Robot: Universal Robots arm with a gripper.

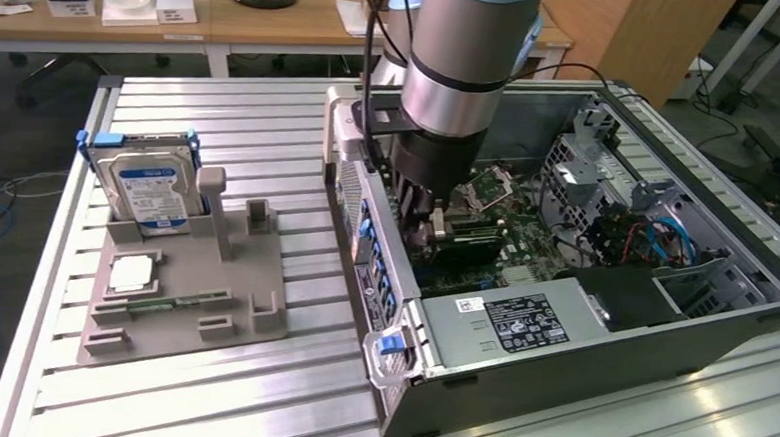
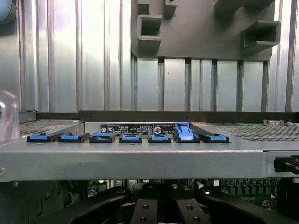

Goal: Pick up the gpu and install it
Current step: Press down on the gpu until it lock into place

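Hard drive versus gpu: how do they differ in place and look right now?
The hard drive stands upright in the grey holder; the gpu is inside the open computer case. The hard drive is silvery with a blue-white label; the gpu looks dark. The hard drive stands clear of the arm; the gpu is right under the gripper.

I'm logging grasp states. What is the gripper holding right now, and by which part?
The gripper is down inside the computer case, right at a dark card, likely the gpu, over the motherboard. Whether it grips the card, and where, cannot be told.
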